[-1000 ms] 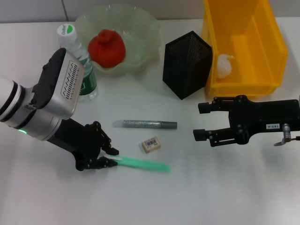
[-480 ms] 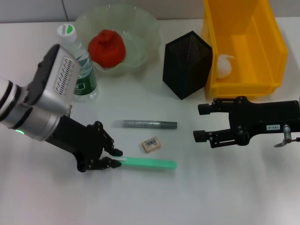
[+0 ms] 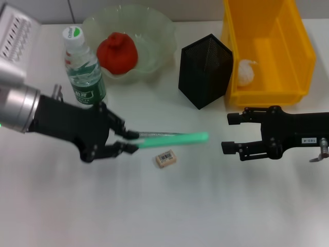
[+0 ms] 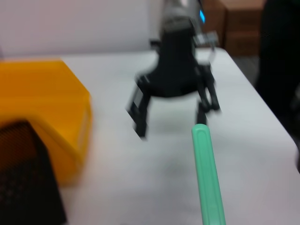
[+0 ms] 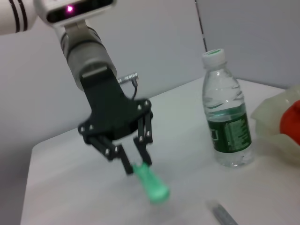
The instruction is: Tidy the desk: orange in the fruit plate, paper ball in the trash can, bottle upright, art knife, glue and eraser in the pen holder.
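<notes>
My left gripper (image 3: 131, 140) is shut on one end of a slim green stick (image 3: 175, 138), knife or glue I cannot tell, and holds it level above the desk (image 3: 169, 206), pointing at my right gripper. The stick also shows in the left wrist view (image 4: 206, 173) and the right wrist view (image 5: 151, 183). A grey pen-shaped tool (image 3: 159, 134) lies under it. The eraser (image 3: 166, 158) lies just in front. My right gripper (image 3: 230, 133) is open and empty, right of the stick's tip. The pen holder (image 3: 205, 69) stands behind. The bottle (image 3: 82, 72) stands upright.
The orange (image 3: 117, 51) sits in the fruit plate (image 3: 159, 31) at the back. The paper ball (image 3: 245, 71) lies in the yellow trash can (image 3: 272, 20) at the back right, close beside the pen holder.
My left gripper has lifted the green stick almost straight up off the desk. My right gripper has shifted slightly right.
</notes>
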Action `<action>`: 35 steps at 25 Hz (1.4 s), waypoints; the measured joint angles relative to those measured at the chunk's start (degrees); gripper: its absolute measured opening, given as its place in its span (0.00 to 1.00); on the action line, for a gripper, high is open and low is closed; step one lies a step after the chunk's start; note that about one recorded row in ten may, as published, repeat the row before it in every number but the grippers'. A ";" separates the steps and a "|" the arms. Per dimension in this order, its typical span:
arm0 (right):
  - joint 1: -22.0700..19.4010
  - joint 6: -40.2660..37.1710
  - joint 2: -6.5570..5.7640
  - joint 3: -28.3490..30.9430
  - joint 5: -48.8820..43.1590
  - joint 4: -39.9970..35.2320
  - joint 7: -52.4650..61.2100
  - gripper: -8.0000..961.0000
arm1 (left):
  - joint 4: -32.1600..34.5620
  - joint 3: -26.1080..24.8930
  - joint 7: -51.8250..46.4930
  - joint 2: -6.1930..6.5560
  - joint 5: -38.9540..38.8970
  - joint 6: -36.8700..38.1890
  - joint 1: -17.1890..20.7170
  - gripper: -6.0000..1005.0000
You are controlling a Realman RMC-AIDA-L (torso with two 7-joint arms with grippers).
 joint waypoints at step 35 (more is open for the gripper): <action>-2.93 -1.13 0.19 2.89 0.19 -0.69 -6.23 0.86 | 28.76 35.65 -54.73 -1.01 21.91 -12.31 -21.08 0.27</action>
